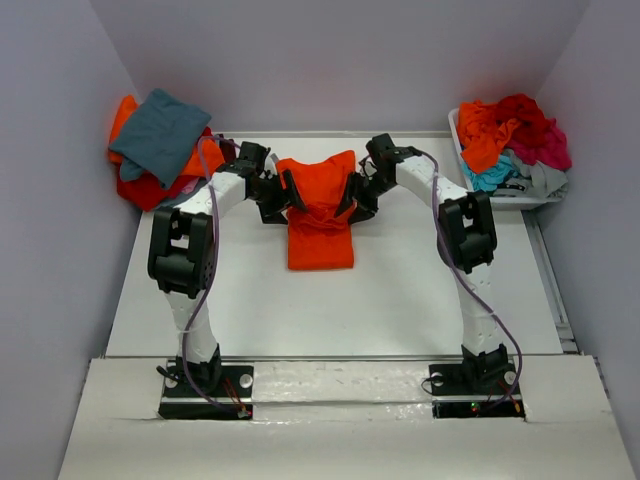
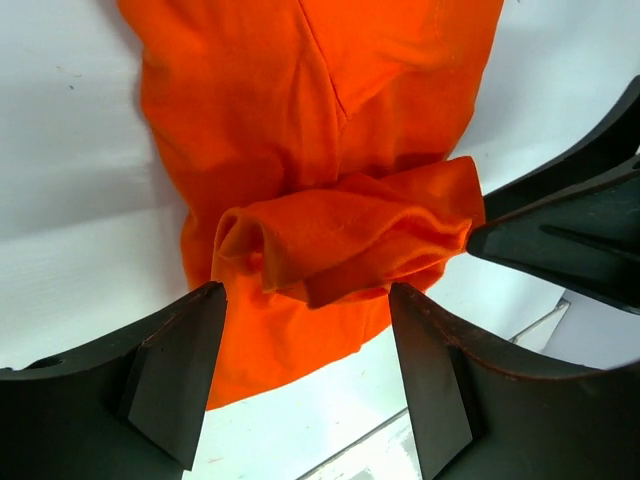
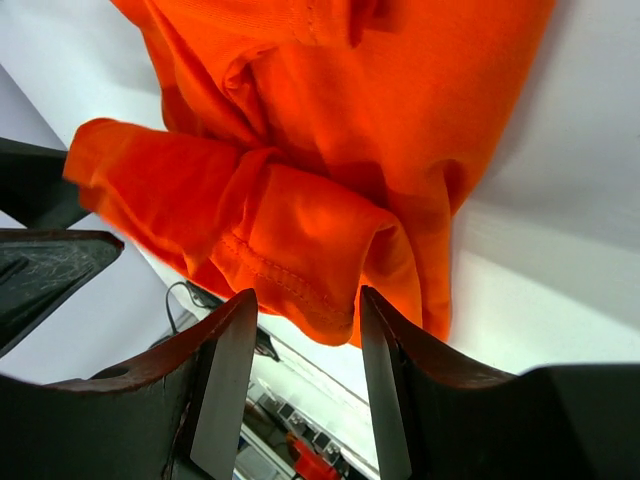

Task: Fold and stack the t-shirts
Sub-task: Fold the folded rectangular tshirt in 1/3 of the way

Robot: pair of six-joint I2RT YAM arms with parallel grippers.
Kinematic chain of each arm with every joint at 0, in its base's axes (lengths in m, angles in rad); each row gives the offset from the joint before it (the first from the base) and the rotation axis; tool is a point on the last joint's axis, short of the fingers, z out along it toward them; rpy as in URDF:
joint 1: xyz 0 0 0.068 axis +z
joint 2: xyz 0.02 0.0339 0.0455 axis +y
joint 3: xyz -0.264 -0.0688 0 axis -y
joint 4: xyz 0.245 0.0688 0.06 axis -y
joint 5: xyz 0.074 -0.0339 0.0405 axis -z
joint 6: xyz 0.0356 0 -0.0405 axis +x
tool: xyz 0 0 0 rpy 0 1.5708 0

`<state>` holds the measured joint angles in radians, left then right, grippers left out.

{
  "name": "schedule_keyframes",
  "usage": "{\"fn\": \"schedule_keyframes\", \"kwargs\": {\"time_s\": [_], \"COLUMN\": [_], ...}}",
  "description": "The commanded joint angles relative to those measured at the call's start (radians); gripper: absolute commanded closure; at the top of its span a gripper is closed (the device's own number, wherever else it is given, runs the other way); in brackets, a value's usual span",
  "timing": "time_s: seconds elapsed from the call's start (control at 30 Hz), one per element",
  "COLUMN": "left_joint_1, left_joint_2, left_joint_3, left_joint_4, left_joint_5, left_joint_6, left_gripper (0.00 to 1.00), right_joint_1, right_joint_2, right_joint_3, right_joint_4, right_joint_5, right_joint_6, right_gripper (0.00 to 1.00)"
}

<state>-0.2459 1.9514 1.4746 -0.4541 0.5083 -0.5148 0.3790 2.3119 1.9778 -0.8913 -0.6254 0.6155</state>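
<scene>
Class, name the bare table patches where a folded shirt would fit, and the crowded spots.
Free: the near table between the arms, below the orange t-shirt. Crowded: far middle, left gripper and right gripper flanking that shirt; far left, the shirt stack; far right, the full bin.

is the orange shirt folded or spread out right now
Partly folded: the orange shirt is a narrow strip at the near end, but its middle is bunched, not flat.

Bright orange t-shirt lies partly folded, its middle bunched up.
</scene>
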Motion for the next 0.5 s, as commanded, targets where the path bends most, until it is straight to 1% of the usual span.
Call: {"fn": "schedule_keyframes", "kwargs": {"time_s": [0.0,0.3,0.47], "left_joint_1": [0.003,0.003,0.003], "left_joint_2": [-0.065,-0.152,-0.203], "left_joint_3": [0.05,0.073,0.047], "left_joint_4": [-0.02,-0.08,-0.115], "left_joint_5": [-0.03,-0.04,-0.021], "left_joint_6": [0.007,0.022,0.036], "left_gripper": [0.23,0.23,0.23], "right_joint_1": [-0.006,-0.006,-0.006], "right_joint_2": [-0.011,-0.072,-0.146], "right_joint_3": [0.061,0.062,-0.036], "right_joint_4": [-0.031,-0.064,-0.045], "right_joint_5": [0.009,0.026,0.021], "right_joint_6": [-0.016,-0.017,-0.011], "right_gripper": [0.48,0.48,0.48]}}
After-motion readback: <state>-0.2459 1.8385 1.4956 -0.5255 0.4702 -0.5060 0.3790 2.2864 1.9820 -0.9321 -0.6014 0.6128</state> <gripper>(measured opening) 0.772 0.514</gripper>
